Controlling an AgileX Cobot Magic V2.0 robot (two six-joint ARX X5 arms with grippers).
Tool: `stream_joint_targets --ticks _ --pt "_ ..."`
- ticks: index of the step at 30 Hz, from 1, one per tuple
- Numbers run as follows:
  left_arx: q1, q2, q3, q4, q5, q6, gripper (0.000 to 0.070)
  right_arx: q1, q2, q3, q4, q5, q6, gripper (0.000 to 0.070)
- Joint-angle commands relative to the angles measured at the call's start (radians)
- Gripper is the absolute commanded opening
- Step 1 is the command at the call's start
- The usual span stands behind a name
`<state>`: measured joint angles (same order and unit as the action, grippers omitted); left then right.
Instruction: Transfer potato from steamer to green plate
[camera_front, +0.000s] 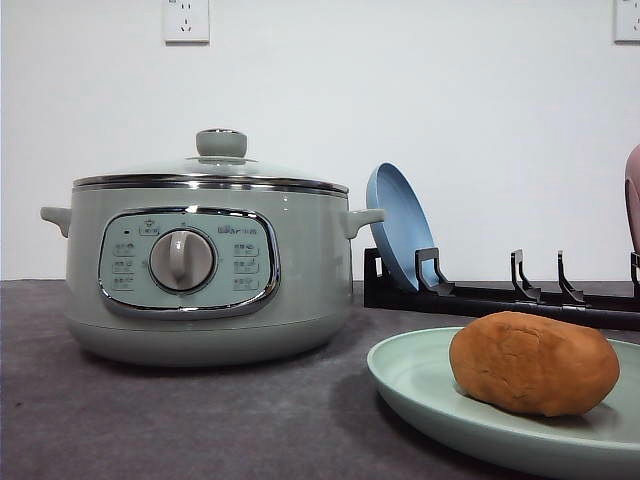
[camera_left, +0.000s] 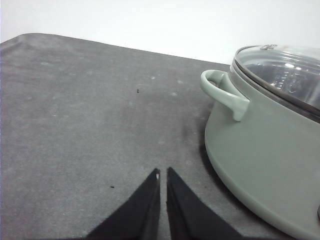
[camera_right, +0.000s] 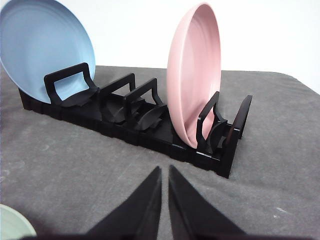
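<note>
The potato (camera_front: 533, 362) is seen lying on the green plate (camera_front: 420, 385), right of the steamer (camera_front: 205, 262) and in front of it. The steamer is covered by its glass lid (camera_front: 215, 170). Behind the plate a black rack (camera_front: 500, 295) is set on the grey surface (camera_front: 150, 420), with a blue plate (camera_front: 398, 225) and a pink plate (camera_right: 192, 75) stood on edge in it. The left gripper (camera_left: 163, 175) is closed and empty beside the steamer. The right gripper (camera_right: 165, 172) is closed and empty before the rack.

Left end effector (camera_left: 163, 172), right end effector (camera_right: 164, 170): matte black, tapered wedge-shaped fingers, pointed tips.
</note>
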<state>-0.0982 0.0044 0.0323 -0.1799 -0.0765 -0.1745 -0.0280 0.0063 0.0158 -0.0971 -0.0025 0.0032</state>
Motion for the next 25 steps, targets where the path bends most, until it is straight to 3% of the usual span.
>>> stream_joint_targets --ticks 1,25 --pt "0.002 -0.002 -0.02 -0.007 -0.003 0.006 0.0017 0.0 -0.003 -0.005 0.009 0.003 -0.004 0.0013" --pt "0.002 -0.002 -0.02 -0.007 -0.003 0.006 0.0017 0.0 -0.003 -0.005 0.009 0.003 -0.004 0.0013"
